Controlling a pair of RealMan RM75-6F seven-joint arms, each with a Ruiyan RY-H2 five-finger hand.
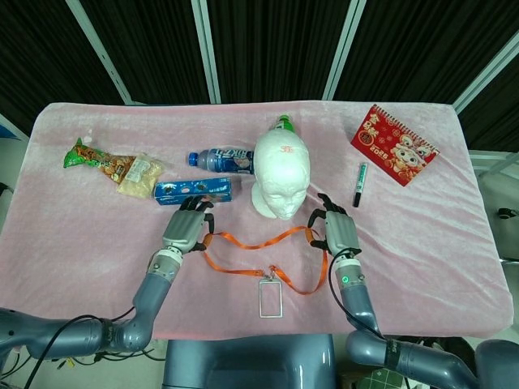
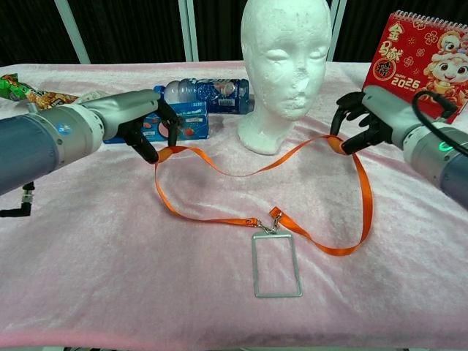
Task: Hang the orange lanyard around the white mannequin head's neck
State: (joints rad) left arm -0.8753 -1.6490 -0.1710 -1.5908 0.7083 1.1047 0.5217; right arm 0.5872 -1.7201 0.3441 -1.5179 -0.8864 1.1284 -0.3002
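Note:
The white mannequin head stands upright mid-table, facing me. The orange lanyard hangs in a loop in front of it, sagging between my hands, its clear badge holder lying flat on the cloth. My left hand pinches the strap's left end above the table. At the right end my right hand pinches the strap, also raised, beside the mannequin's base.
A pink cloth covers the table. Behind my left hand lie a blue biscuit box, a water bottle and snack bags. A green bottle stands behind the mannequin. A marker and red calendar sit at the right.

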